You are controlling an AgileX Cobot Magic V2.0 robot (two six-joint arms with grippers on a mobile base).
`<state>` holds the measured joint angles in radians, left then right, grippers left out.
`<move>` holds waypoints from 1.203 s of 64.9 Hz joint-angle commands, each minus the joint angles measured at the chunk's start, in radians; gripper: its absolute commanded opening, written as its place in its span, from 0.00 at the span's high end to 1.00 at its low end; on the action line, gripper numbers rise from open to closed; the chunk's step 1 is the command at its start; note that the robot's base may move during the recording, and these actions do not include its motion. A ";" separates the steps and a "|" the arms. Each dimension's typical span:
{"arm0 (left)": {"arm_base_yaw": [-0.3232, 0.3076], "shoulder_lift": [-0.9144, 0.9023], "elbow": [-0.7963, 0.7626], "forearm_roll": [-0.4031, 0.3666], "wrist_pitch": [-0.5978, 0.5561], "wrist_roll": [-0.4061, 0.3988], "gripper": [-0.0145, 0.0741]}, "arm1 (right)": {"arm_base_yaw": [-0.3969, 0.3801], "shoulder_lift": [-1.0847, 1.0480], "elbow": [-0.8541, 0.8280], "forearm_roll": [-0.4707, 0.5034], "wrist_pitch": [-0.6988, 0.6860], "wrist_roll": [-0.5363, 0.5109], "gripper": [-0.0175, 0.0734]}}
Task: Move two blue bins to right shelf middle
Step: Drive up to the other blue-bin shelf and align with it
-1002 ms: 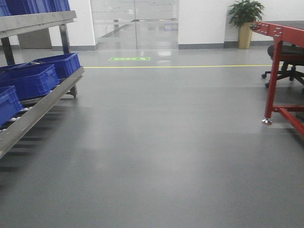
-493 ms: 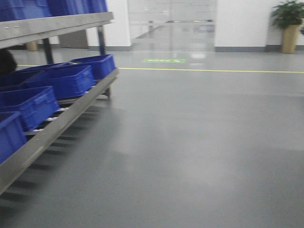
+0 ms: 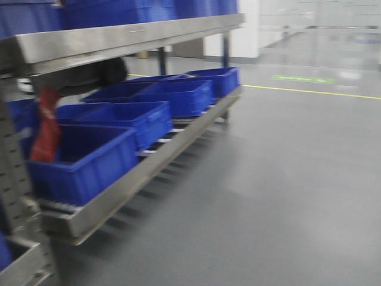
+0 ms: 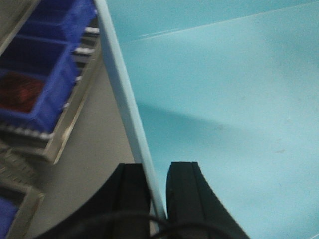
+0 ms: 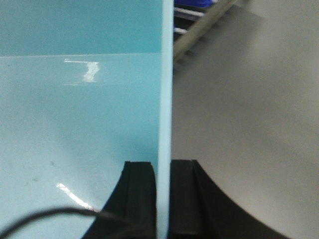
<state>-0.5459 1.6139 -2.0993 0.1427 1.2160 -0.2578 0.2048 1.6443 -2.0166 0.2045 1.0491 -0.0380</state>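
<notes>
The left gripper (image 4: pixel 157 169) and right gripper (image 5: pixel 163 168) each pinch a pale blue bin (image 4: pixel 224 99) wall (possibly the same bin); dark blue bins (image 3: pixel 149 116) fill the rack (image 3: pixel 156 167) at frame left.

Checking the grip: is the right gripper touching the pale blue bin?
Touching. Right wrist view: the right gripper clamps the wall of the pale blue bin from both sides, no gap.

L end effector (image 4: pixel 157 172), R end effector (image 5: pixel 163 169): blk fingers (image 4: pixel 132 185), thin cables (image 5: pixel 55 213)
</notes>
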 commanded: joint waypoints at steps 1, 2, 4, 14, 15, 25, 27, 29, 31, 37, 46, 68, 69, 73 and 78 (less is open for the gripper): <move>0.000 -0.021 -0.012 0.028 -0.012 0.020 0.96 | -0.011 -0.003 -0.013 -0.041 -0.048 -0.006 0.97; 0.000 -0.021 -0.012 0.028 -0.012 0.020 0.96 | -0.011 -0.003 -0.013 -0.041 -0.048 -0.006 0.97; 0.000 -0.021 -0.012 0.028 -0.012 0.020 0.96 | -0.011 -0.003 -0.013 -0.041 -0.048 -0.006 0.97; 0.000 -0.021 -0.012 0.028 -0.012 0.020 0.96 | -0.011 -0.003 -0.013 -0.041 -0.048 -0.006 0.97; 0.000 -0.021 -0.012 0.028 -0.012 0.020 0.96 | -0.011 -0.003 -0.013 -0.041 -0.048 -0.006 0.97; 0.000 -0.021 -0.012 0.028 -0.012 0.020 0.96 | -0.011 -0.003 -0.013 -0.041 -0.048 -0.006 0.97; 0.000 -0.021 -0.012 0.028 -0.012 0.020 0.96 | -0.011 -0.003 -0.013 -0.041 -0.048 -0.006 0.97; 0.000 -0.021 -0.012 0.028 -0.012 0.020 0.96 | -0.011 -0.003 -0.013 -0.041 -0.048 -0.006 0.97; 0.000 -0.021 -0.012 0.028 -0.012 0.020 0.96 | -0.011 -0.003 -0.013 -0.041 -0.048 -0.006 0.97; 0.000 -0.021 -0.012 0.028 -0.012 0.020 0.96 | -0.011 -0.003 -0.013 -0.041 -0.048 -0.006 0.97; 0.000 -0.021 -0.012 0.028 -0.012 0.020 0.96 | -0.011 -0.003 -0.013 -0.041 -0.048 -0.006 0.97; 0.000 -0.021 -0.012 0.028 -0.012 0.020 0.96 | -0.011 -0.003 -0.013 -0.041 -0.048 -0.006 0.97; 0.000 -0.021 -0.012 0.028 -0.012 0.020 0.96 | -0.011 -0.003 -0.013 -0.041 -0.048 -0.006 0.97; 0.000 -0.021 -0.012 0.028 -0.012 0.020 0.96 | -0.011 -0.003 -0.013 -0.041 -0.048 -0.006 0.97; 0.000 -0.021 -0.012 0.028 -0.012 0.020 0.96 | -0.011 -0.003 -0.013 -0.041 -0.048 -0.006 0.97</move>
<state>-0.5459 1.6139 -2.0993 0.1427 1.2160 -0.2578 0.2048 1.6462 -2.0166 0.2045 1.0491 -0.0399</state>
